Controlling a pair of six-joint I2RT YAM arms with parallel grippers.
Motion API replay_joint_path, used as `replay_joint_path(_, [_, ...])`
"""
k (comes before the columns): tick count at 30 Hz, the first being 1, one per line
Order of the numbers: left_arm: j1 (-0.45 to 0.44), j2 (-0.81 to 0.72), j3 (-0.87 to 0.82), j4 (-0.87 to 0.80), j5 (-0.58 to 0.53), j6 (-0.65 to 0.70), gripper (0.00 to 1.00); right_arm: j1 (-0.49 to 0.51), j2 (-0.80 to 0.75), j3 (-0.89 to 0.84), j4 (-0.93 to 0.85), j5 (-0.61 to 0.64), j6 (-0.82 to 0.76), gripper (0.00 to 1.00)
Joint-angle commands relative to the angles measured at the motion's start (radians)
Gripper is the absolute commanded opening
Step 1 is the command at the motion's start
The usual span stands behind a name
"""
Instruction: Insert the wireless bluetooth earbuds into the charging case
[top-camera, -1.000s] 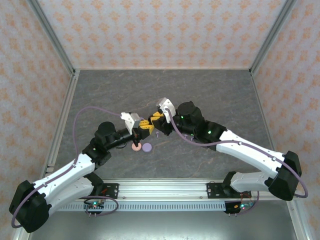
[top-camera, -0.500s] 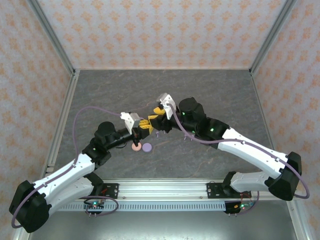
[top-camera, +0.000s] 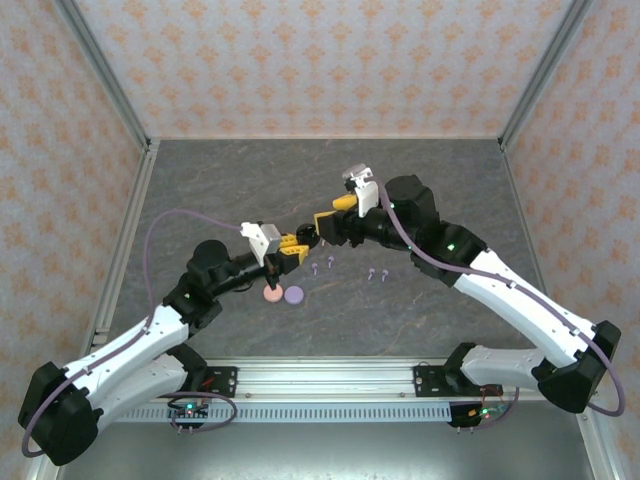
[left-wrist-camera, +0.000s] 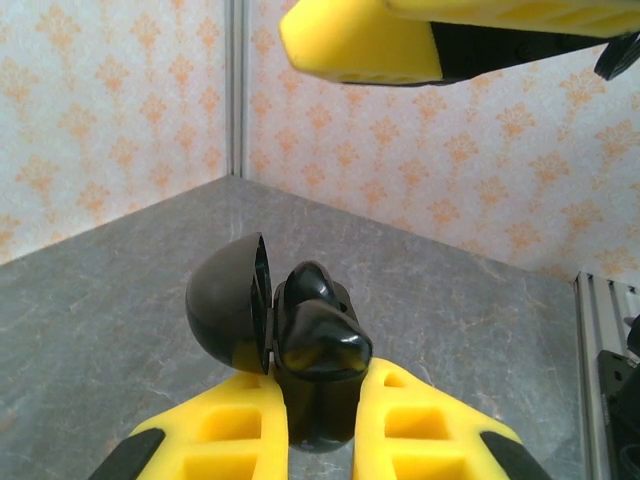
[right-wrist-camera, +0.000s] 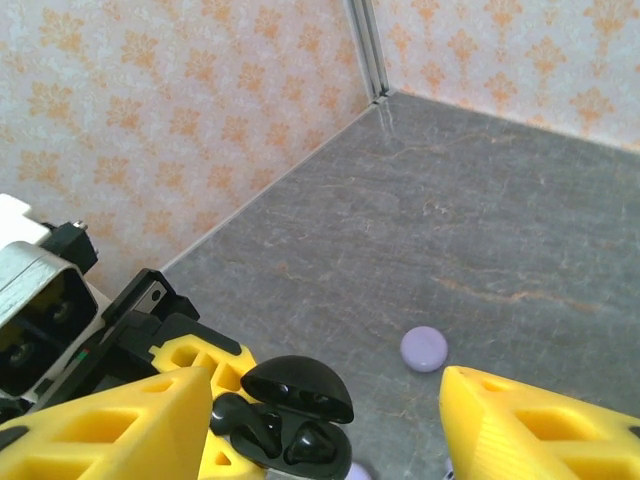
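Grey table (top-camera: 440, 190): L hand (top-camera: 298, 245) grips open blk case (left-wrist-camera: 310, 340); R hand (top-camera: 322, 224) spread.

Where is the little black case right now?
The open black charging case is pinched in the left gripper near the middle of the table, with the open right gripper right next to it.

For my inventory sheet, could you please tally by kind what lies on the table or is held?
Purple earbuds: 4
Discs: 2 (pink disc, purple disc)
Black charging case, held by left hand: 1
Total: 7
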Motion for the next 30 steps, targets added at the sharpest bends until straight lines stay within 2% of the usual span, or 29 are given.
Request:
replay_joint_path(1, [-0.009,-0.008,0.055,-0.019,0.009,0.07,0.0,-0.012,0.038,0.067,-0.09,-0.023,0.053,0.65])
replay_joint_path(11, [-0.011,0.012,0.083,-0.072,0.011,0.097,0.0,-0.012,0.097,0.106,-0.134,-0.017,0.051,0.68])
replay_joint_path(14, [-0.012,0.02,0.086,-0.077,0.018,0.095,0.0,-0.012,0.094,0.097,-0.134,-0.021,0.049,0.75])
replay_joint_path(19, [-0.014,0.036,0.091,-0.08,0.023,0.095,0.0,-0.012,0.106,0.088,-0.121,-0.055,0.048,0.93])
replay_joint_path(22, [-0.016,0.045,0.097,-0.078,0.025,0.094,0.0,-0.012,0.125,0.096,-0.133,-0.049,0.043,1.0])
replay_joint_path(30, [-0.023,0.059,0.105,-0.072,0.024,0.089,0.0,-0.012,0.167,0.103,-0.154,-0.061,0.031,0.99])
